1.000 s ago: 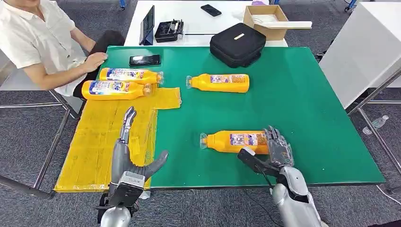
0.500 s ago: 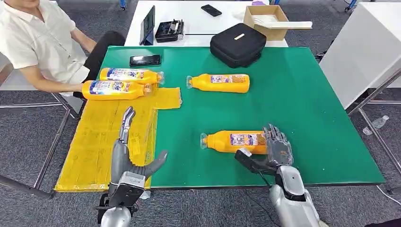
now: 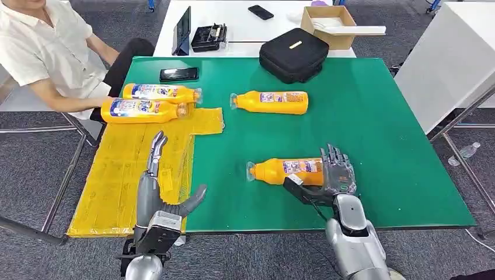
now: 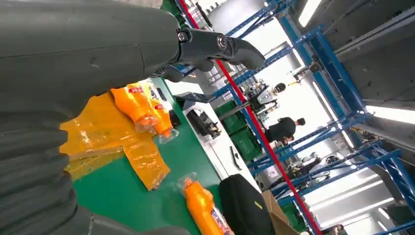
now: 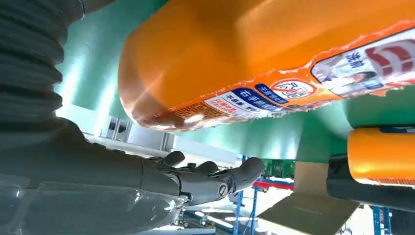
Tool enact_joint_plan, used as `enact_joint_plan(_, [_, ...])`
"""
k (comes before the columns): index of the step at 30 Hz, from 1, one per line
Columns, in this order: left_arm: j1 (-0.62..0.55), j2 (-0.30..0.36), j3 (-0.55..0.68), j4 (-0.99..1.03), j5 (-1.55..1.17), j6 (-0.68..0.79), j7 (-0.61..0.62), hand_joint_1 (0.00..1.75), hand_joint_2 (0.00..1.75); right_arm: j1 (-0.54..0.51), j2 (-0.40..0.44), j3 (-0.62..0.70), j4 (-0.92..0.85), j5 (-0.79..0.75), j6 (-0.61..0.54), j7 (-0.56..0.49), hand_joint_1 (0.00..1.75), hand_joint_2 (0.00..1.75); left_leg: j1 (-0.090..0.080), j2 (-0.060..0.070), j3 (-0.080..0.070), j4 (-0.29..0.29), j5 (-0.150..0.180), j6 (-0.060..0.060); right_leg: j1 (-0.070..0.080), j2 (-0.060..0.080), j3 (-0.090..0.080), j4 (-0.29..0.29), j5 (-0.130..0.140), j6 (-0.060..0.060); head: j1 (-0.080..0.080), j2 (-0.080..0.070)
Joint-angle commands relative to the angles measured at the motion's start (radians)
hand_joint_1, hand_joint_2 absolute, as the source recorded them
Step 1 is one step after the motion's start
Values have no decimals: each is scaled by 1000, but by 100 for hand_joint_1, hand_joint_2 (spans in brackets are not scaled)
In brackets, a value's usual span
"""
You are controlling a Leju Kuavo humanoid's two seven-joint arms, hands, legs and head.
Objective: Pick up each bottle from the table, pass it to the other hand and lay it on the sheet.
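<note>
While the left hand (image 3: 156, 192) hangs over the near edge of the yellow sheet (image 3: 125, 175) with its fingers spread and nothing held, the matter that governs the coming move lies further to the right. Two bottles (image 3: 143, 111) lie side by side at the far end of the sheet, the nearer one on it and the farther one apparently at its far edge, both with caps pointing right; beside them sits a person (image 3: 46, 55) at the surface's far left corner. A third bottle (image 3: 269, 102) lies on the bare green surface (image 3: 379, 128) near its middle, well apart from either hand, cap pointing left. The nearest bottle (image 3: 286, 171) lies close to the near edge, its long axis running left to right, cap toward the sheet and base toward the right hand (image 3: 327, 178). That hand stands at the base end, fingers raised on the far right of the body and thumb on the near side; the right wrist view shows the orange body directly against the palm side with the fingers not yet wrapped round it. Judged from this, the hand is open and bracketing the bottle rather than gripping it. The right hand is plainly the nearer of the two, and a closing grasp across the short axis at the base end appears the fitting next move. A black case (image 3: 293, 54) stands at the far edge.
</note>
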Motion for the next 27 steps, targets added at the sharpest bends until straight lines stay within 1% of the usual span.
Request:
enact_joint_plan(1, [18,-50,-45,37,3,14,20,0,175,-66,-22,48,95,-3,-16,38,0,175,0,2,1,0,-1,0,1,1,1,-1,0,-2,0,0])
enact_joint_plan(5, [24,-50,-41,29,3,18,21,0,175,-68,-14,65,87,-3,-24,40,0,175,1,3,3,0,-2,0,1,1,3,-1,-1,-4,0,0])
enact_joint_plan(7, [25,-50,-36,29,2,20,20,0,175,-75,-11,77,93,-3,-14,30,0,175,0,2,2,0,-1,0,1,1,2,-1,0,-2,0,0])
enact_joint_plan(8, [25,-50,-36,29,2,20,20,0,175,-75,-11,77,93,-3,-14,30,0,175,1,4,3,0,-2,0,1,3,3,-1,-1,-4,0,0])
enact_joint_plan(10, [25,-50,-36,29,2,20,20,0,175,-75,-11,77,93,-3,-14,30,0,175,0,3,1,0,-1,0,1,2,1,-1,0,-2,0,0])
enact_joint_plan(11, [23,-50,-35,30,2,20,20,0,175,-76,-7,77,97,-3,-13,30,0,175,0,4,3,0,-2,0,1,2,3,-1,-1,-4,0,0])
enact_joint_plan(13, [19,-50,-37,35,3,23,19,0,175,-91,-3,65,129,-3,-10,19,0,175,0,3,2,0,-1,0,1,2,2,-1,0,-3,0,0])
enact_joint_plan(16, [14,-50,-39,39,2,27,19,0,175,-105,2,53,165,-11,-9,-6,0,175,1,5,5,0,-3,1,2,3,4,-1,-1,-4,0,0])
enact_joint_plan(17, [11,-50,-39,44,3,28,19,0,175,-112,6,47,189,-16,-5,-14,0,175,0,3,2,0,-1,0,1,2,2,-1,0,-2,0,0])
enact_joint_plan(20, [5,-50,-41,52,9,24,14,0,175,-123,0,38,236,-27,3,-32,0,175,0,2,2,0,-1,0,1,1,3,-1,0,-3,0,0])
enact_joint_plan(22, [2,-50,-40,56,12,23,13,0,175,-129,-7,30,265,-35,6,-40,0,175,1,3,5,0,-2,0,2,1,6,-2,-1,-5,0,0])
enact_joint_plan(23, [1,-50,-40,57,13,22,12,0,175,-132,-10,30,271,-35,8,-40,0,175,0,1,3,0,-1,0,1,0,3,-1,0,-3,0,0])
enact_joint_plan(24, [1,-50,-40,58,14,21,12,0,175,-133,-13,28,276,-37,9,-43,9,175,1,2,4,0,-2,0,2,0,5,-2,-1,-4,0,0])
enact_joint_plan(25, [0,-50,-39,60,17,20,10,0,175,-143,-19,23,305,-47,19,-52,105,175,1,1,3,0,-1,0,1,-1,3,-1,-1,-3,0,0])
enact_joint_plan(26, [-1,-50,-39,61,19,19,9,0,175,-147,-25,23,317,-48,22,-54,150,175,1,1,4,0,-2,0,2,-1,4,-2,-1,-4,0,0])
enact_joint_plan(27, [-2,-50,-38,63,20,18,8,0,175,-150,-28,18,328,-55,23,-59,175,175,1,3,6,0,-2,1,2,0,6,-2,-2,-5,0,0])
